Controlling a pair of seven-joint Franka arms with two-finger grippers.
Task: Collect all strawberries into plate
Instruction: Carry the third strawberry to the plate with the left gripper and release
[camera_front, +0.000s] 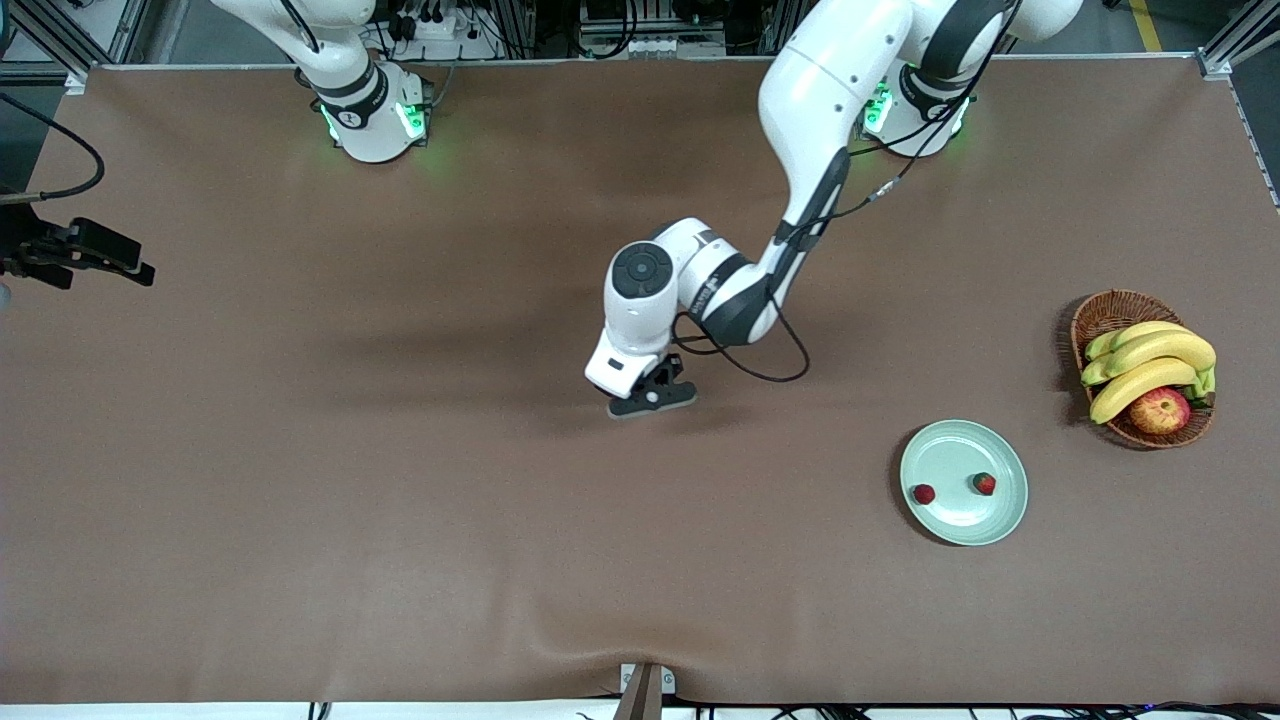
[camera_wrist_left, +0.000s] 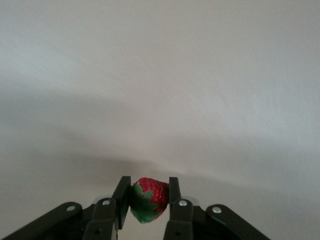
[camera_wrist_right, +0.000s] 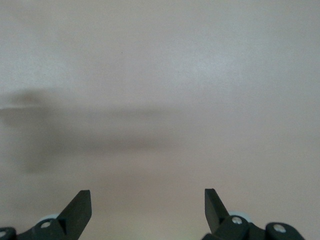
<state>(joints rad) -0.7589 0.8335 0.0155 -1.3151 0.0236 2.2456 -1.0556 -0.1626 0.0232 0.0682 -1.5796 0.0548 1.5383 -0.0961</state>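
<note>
My left gripper (camera_front: 651, 398) is low over the middle of the table, shut on a small red strawberry (camera_wrist_left: 150, 199) with a green cap; its pads press the berry from both sides (camera_wrist_left: 147, 196). In the front view the hand hides this berry. The pale mint-green plate (camera_front: 958, 447) lies toward the left arm's end, nearer to the front camera than the gripper. On it rest two strawberries, one by the rim (camera_front: 924, 494) and one nearer the middle (camera_front: 985, 484). My right gripper (camera_wrist_right: 147, 202) is open over bare table with nothing between its fingers.
A brown wicker basket (camera_front: 1108, 310) with bananas (camera_front: 1150, 362) and a red-yellow apple (camera_front: 1160, 410) stands beside the plate at the left arm's end. A black device with a cable (camera_front: 75, 255) juts in at the right arm's end.
</note>
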